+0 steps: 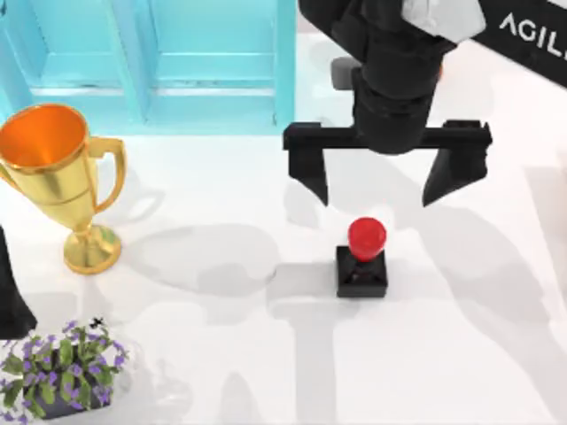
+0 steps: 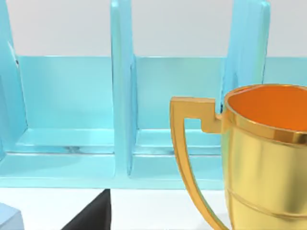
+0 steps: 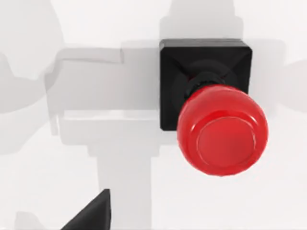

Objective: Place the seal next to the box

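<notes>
The right tool is hanging wide open just above the seal, which is sitting upright mid-bench, slightly nearer the camera than the fingertips. The left arm is parked at the bench's left edge, way farther off; can't tell its tool's state.

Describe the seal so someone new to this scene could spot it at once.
In the top view, start at the blue box along the table's far edge, then move right to the open right hand. Just in front of it stands the seal, free on the table: a glossy red knob on a black square base, far smaller than the gold trophy.
</notes>
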